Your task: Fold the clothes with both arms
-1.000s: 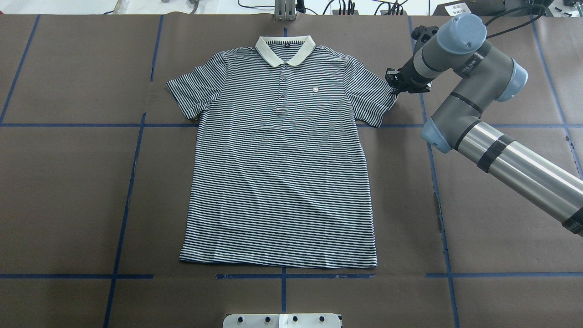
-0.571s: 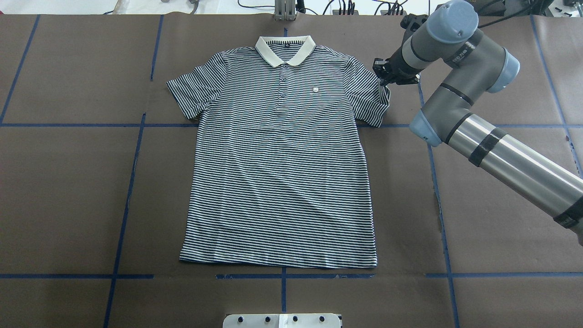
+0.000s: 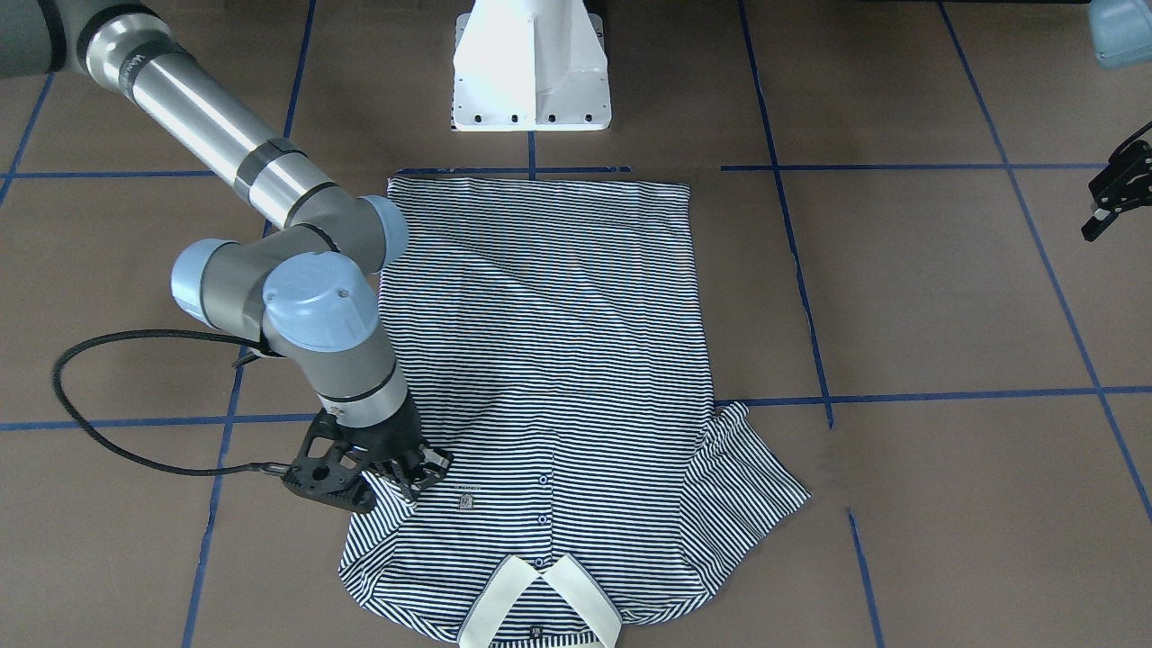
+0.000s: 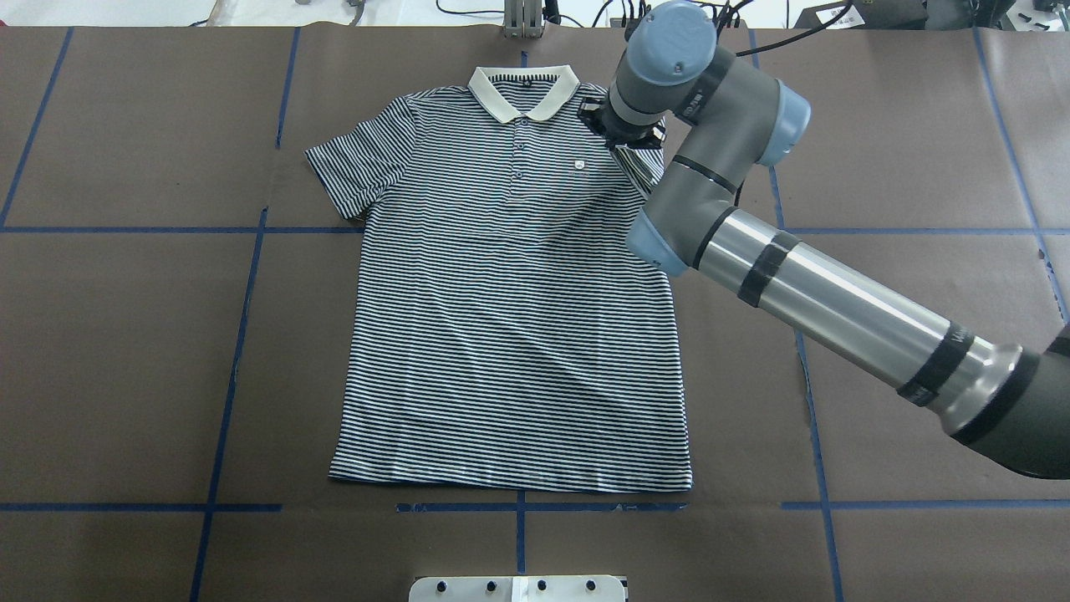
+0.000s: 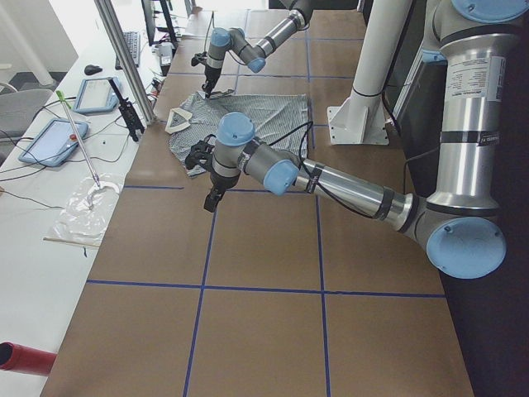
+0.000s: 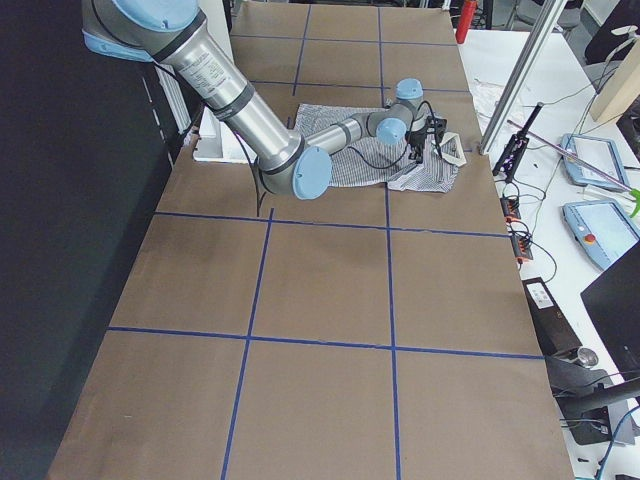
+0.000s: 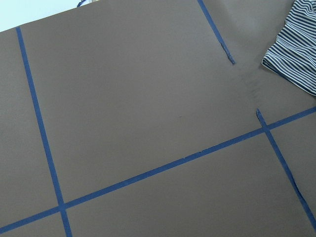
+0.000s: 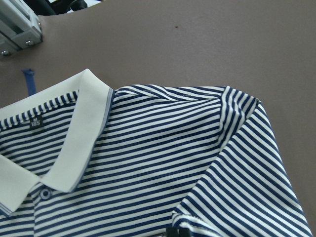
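I had the right claw (image 4: 623, 138) clamped on the polo shirt's (image 4: 510, 334) sleeve (image 8: 242, 168); shirt ran twelve-to-six, midline at nine. Left claw (image 3: 1111, 202) far, state unclear.

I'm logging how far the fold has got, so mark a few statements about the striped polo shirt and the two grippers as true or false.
1. The right gripper holds one sleeve of the navy-and-white striped polo shirt, folded in over the chest. True.
2. The left gripper grips the other sleeve. False: it hangs apart from the shirt, over the bare brown table.
3. That other sleeve lies spread flat. True.
4. The cream collar lies nearest the white pedestal base. False: the hem is nearest it, and the collar is at the far end.
5. The hem is folded up to the collar. False: it lies flat and unfolded.
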